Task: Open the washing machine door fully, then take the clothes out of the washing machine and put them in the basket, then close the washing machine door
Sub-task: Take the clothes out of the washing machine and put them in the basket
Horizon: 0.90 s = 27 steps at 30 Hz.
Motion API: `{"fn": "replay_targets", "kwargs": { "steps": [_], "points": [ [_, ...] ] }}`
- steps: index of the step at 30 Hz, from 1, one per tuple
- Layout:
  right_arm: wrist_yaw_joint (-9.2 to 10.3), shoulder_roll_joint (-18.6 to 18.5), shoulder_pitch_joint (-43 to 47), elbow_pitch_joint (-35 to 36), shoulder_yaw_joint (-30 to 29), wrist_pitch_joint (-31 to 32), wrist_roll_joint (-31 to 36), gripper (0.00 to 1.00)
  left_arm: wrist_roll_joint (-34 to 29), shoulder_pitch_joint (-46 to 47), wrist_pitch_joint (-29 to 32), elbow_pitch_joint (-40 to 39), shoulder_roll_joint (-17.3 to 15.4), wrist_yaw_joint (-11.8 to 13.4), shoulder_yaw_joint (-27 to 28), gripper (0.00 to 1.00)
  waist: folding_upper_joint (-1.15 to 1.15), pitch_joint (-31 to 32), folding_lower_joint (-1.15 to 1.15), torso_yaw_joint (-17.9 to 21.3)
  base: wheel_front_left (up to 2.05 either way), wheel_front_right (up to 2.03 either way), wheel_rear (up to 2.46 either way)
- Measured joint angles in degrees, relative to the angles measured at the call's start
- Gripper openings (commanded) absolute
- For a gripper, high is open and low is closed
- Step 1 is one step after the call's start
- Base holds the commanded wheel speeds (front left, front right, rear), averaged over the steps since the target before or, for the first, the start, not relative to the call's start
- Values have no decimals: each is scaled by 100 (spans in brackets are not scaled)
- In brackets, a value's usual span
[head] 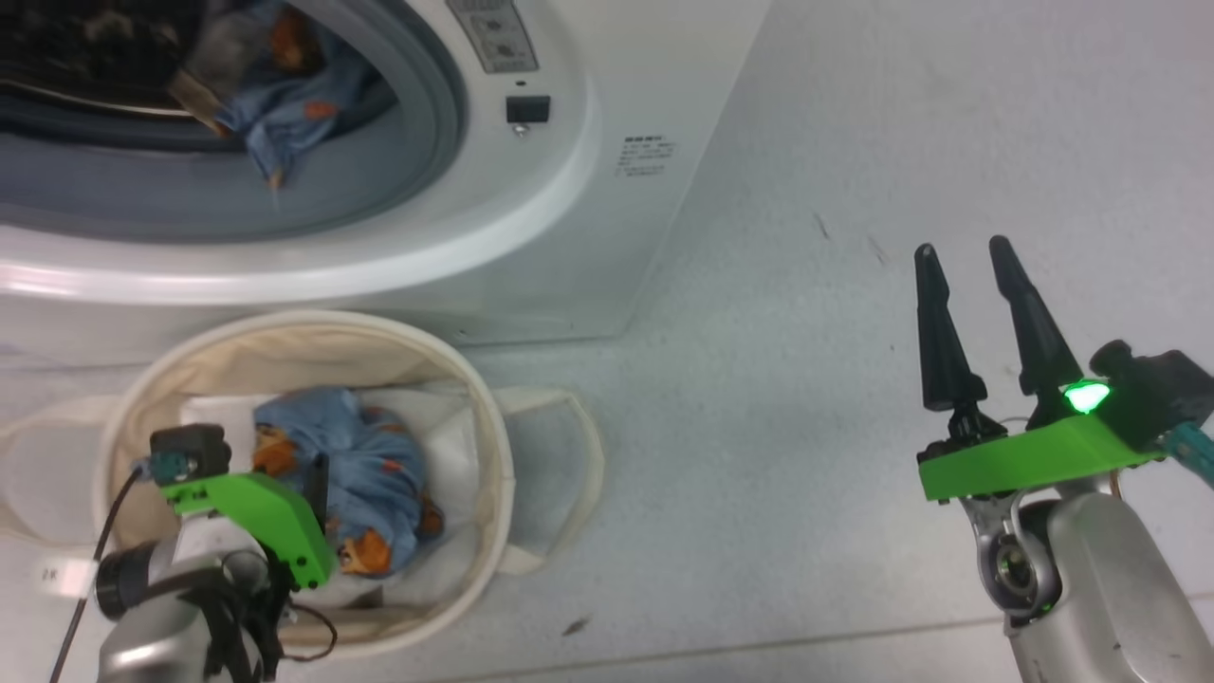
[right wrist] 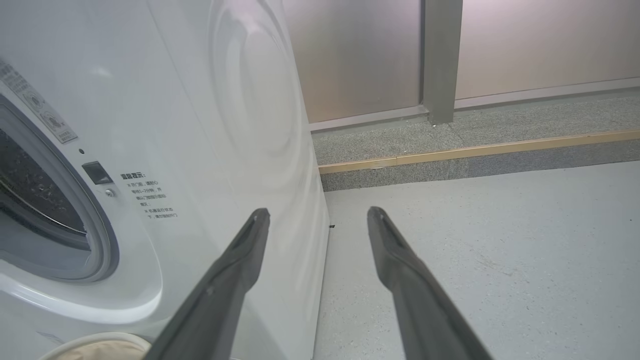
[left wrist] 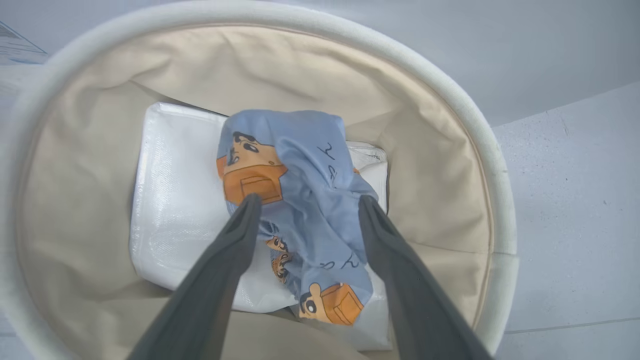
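The washing machine [head: 569, 190] stands with its drum mouth uncovered; the washing machine door is out of view. Blue printed clothes [head: 285, 104] spill over the grey rubber ring of the drum. Below, the cream basket [head: 493, 446] holds another blue printed piece [left wrist: 310, 165]. My left gripper [left wrist: 309, 202] hangs open just over that piece, with a finger on either side and no grip on it. My right gripper [head: 963, 249] is open and empty above the floor, to the right of the machine [right wrist: 200, 100].
A flat white folded sheet [left wrist: 175, 200] lies in the basket's bottom under the blue piece. The basket's loop handle [head: 579, 446] sticks out to the right. A raised stone step [right wrist: 475, 155] and wall panels run behind the machine. Grey floor [head: 806, 427] spreads between basket and right arm.
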<state>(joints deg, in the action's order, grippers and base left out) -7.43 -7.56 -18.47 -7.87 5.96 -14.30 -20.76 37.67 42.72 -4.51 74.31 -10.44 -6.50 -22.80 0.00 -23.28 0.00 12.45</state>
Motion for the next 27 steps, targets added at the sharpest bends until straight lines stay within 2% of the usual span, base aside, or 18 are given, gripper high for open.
{"fn": "replay_targets", "kwargs": {
  "steps": [7, 11, 17, 21, 25, 27],
  "points": [
    [0, 0, 65, -238, 131, 0, -44, 100, -9, -209, -625, 8, -34, -16, -36, 100, 0, 534, 0, -173, 0, 0, 0],
    [0, 0, 302, -394, 186, 0, -64, 100, 264, -269, -838, -168, -43, -66, 122, 100, 0, 916, 0, -278, 0, 0, 0],
    [0, 7, 615, -542, 253, 0, -146, 100, 437, -493, -972, -959, -214, -67, 80, 100, 0, 1418, 0, -414, 0, 0, 0],
    [0, 14, 783, -617, 308, 0, -145, 100, 400, -921, -972, -1705, -527, -67, 64, 100, 0, 1806, 0, -488, 0, 0, 0],
    [0, 14, 971, -710, 405, 0, -145, 100, 245, -1362, -973, -2505, -739, -56, 349, 100, 0, 2126, 0, -536, 0, 0, 0],
    [0, 14, 1035, -724, 414, 0, -145, 100, 79, -1552, -973, -2947, -822, 40, 509, 100, 0, 2227, 0, -554, 0, 0, 0]
  ]
}}
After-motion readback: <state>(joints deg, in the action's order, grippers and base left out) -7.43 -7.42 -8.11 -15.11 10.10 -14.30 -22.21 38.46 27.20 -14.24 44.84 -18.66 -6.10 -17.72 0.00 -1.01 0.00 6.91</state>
